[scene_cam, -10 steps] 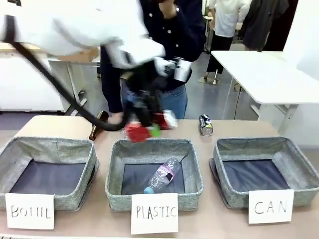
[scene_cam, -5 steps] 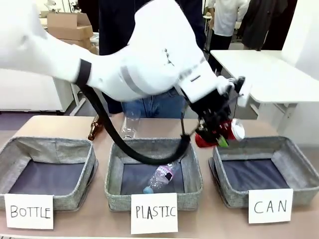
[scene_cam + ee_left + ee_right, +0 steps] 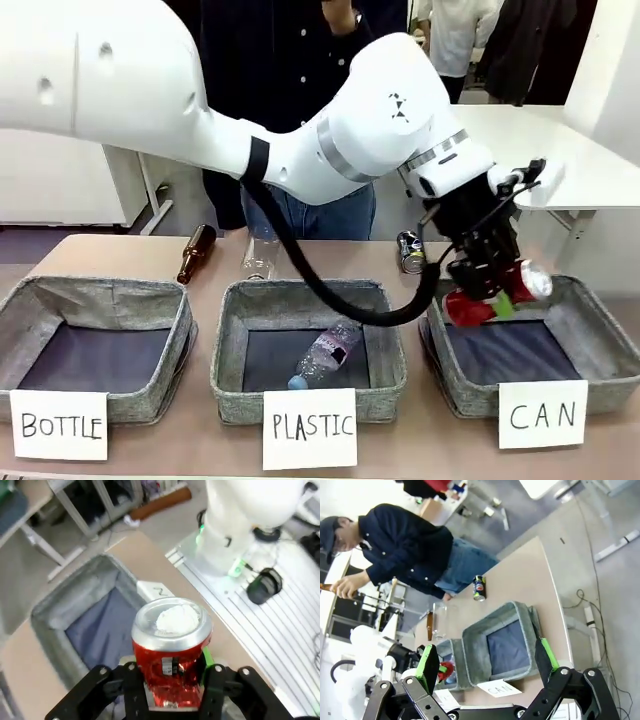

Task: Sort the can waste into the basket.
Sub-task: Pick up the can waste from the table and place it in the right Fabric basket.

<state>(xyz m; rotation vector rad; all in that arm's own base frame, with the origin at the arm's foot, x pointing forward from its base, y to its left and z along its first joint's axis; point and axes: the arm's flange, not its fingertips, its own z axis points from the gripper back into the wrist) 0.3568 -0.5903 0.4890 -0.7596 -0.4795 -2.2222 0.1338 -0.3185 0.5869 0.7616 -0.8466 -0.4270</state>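
Left gripper (image 3: 484, 292) is clamped on the red can (image 3: 503, 290), green pads pinching its sides. From the front, the can lies tilted with its silver top toward the table's right end, and it hangs above the far left corner of the basket (image 3: 603, 336), whose white card (image 3: 543, 414) reads "CAN".

Left wrist view gives what the front cannot. It looks straight along the gripper (image 3: 172, 676) at the can (image 3: 172, 647) and its pale lid, with the basket's (image 3: 60, 612) dark lining beyond.

The black can (image 3: 411, 251) stands near the table's far edge, just behind the gap between the middle bin (image 3: 228, 345) and the basket.

Right gripper (image 3: 485, 655) hangs high off the table's right end, jaws spread wide with nothing between them. Its camera takes in the basket (image 3: 520, 611) from above, the black can (image 3: 479, 588) and the person (image 3: 410, 545) at the far edge.
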